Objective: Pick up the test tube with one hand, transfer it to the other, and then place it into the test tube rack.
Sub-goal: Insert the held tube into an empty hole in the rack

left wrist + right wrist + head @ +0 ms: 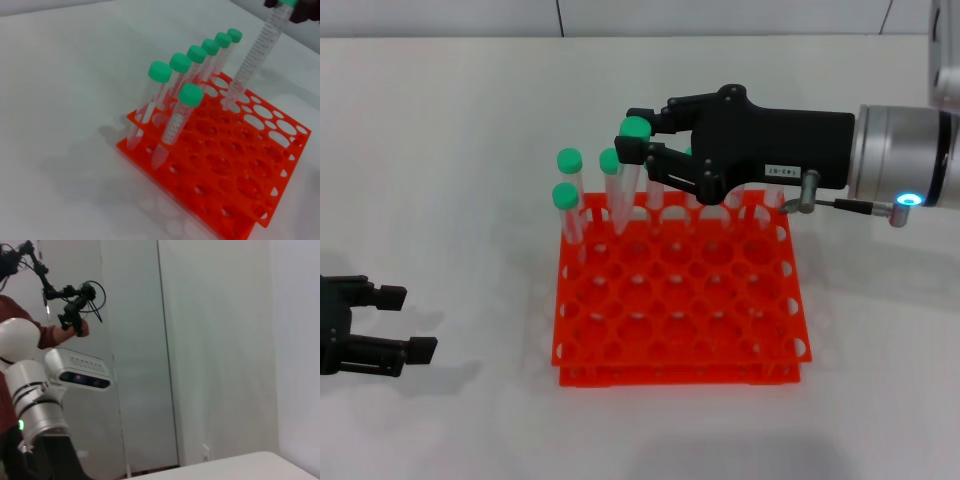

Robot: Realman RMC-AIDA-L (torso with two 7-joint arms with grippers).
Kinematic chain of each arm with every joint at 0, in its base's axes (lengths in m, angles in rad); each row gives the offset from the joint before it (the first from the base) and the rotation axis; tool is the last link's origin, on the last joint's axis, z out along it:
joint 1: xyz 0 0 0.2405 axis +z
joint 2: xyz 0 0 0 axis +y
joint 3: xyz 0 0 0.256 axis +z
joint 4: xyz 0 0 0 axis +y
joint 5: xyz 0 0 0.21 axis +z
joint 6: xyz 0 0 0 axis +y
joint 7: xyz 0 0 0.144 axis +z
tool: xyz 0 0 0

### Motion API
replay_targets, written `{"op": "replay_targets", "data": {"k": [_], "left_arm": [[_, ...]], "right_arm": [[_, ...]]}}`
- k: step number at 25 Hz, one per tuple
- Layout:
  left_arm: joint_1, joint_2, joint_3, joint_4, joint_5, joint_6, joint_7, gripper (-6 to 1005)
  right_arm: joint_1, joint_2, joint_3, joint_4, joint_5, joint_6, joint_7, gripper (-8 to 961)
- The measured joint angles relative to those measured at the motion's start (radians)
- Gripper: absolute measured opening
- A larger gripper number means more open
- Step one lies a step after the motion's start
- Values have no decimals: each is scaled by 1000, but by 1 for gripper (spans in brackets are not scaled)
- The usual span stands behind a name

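— Holding the test tube (626,178) near its green cap, right hand (642,140) clamped on it from the side, white label showing on the housing. Hanging over the far rows of the test tube rack (675,300).

— Tip down yet?

— Still hanging a little above the rack's top tier, going by the left wrist view; tube (252,57) leaning a little, not quite plumb.

— And the left hand?

— Parked low at the near left of the surface (460,130), well apart from the rack. Left hand (402,322) spread open, holding nothing.

— Anything else standing in the rack?

— Other green-capped tubes (186,65) in a row along one edge, plus one more (176,120) in the next row, all tilted in their holes.

— Handling?

— Probably light and stiff, smooth clear plastic, likely slick under the pads. Best taken high, just under the ribbed cap, as now, leaving the long body free to drop. Worth squaring upright before letting go, given the neighbours close beside.
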Motion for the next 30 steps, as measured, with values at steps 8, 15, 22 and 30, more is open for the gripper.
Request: {"op": "replay_targets", "data": {"k": [8, 15, 22, 30], "left_arm": [[-2, 4, 1, 0, 0, 1, 2, 893], [-4, 6, 1, 0, 0, 1, 4, 893], [-4, 6, 0, 0, 1, 1, 5, 893], [-1, 6, 1, -4, 2, 0, 12, 893]], "right_arm": [[12, 2, -50, 0, 0, 77, -9, 266], [28, 4, -94, 1, 11, 133, -12, 266], [36, 4, -121, 6, 11, 173, -13, 266], [39, 3, -140, 16, 11, 196, -13, 266]]}}
